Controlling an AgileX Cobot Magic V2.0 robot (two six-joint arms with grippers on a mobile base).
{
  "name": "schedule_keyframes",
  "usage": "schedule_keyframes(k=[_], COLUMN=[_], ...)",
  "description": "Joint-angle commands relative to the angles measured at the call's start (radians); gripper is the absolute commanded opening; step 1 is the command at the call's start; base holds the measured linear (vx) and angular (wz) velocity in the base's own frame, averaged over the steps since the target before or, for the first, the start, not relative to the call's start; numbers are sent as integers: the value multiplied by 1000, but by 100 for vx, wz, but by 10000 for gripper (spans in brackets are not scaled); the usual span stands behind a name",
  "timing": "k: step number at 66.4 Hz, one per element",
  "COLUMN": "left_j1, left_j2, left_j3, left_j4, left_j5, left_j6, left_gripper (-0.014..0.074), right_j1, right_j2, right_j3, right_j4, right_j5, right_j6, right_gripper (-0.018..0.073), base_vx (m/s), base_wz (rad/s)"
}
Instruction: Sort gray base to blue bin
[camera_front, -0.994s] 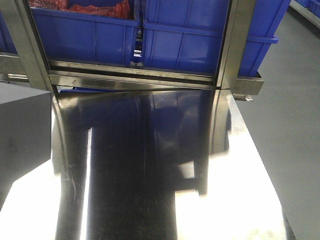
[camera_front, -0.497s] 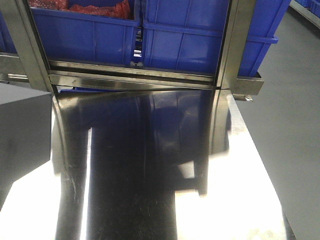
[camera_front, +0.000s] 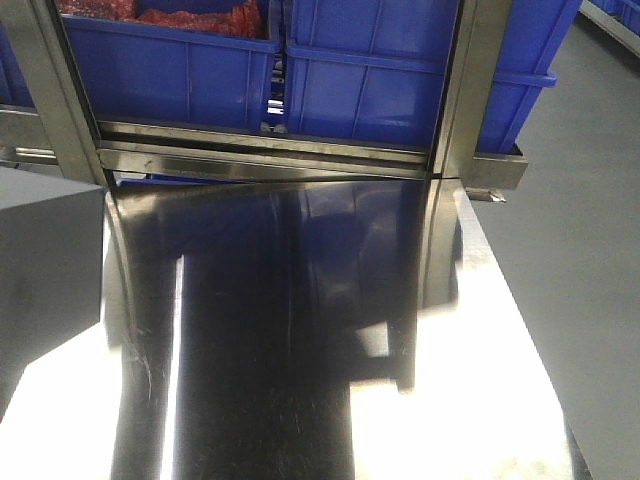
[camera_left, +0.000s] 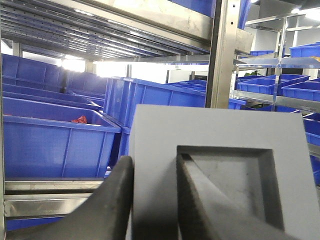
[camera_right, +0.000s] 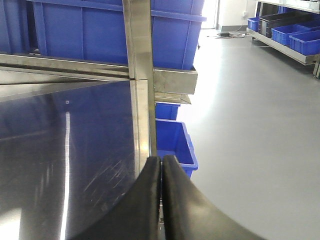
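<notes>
The gray base (camera_left: 220, 150) fills the lower right of the left wrist view, its square recess facing the camera. My left gripper (camera_left: 154, 161) is shut on the base's left wall, with one finger outside and the other inside the recess. In the front view the base (camera_front: 45, 260) hangs at the left edge, above the steel table (camera_front: 300, 380). Blue bins (camera_front: 370, 85) stand side by side on the rack shelf beyond the table; I cannot tell which one the task means. My right gripper (camera_right: 161, 165) is shut with nothing in it, low over the table's right edge.
The left crate (camera_front: 170, 70) holds red material. Steel rack uprights (camera_front: 465, 90) and a cross rail (camera_front: 270, 150) stand between table and crates. A small blue crate (camera_right: 175, 142) sits on the floor to the right of the table. More blue crates (camera_left: 265, 85) fill distant shelves.
</notes>
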Motion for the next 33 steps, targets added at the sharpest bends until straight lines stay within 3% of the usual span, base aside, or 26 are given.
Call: schedule_keyframes(k=[1,33], left_j1=[-5,-5], left_j2=[9,9], left_j3=[-27,-27], left_j4=[-12,-12], left_j5=[-103,-103], left_j6=[-13,-13], left_gripper=[-6,-6], right_j1=[-3,-3], right_j2=[18,18], right_j3=[1,1], right_j4=[-5,-5], right_j5=[-72,-72], right_j6=[-12,-12], right_gripper=[-5,-5], base_vx=[0,-1], base_wz=[0,-3])
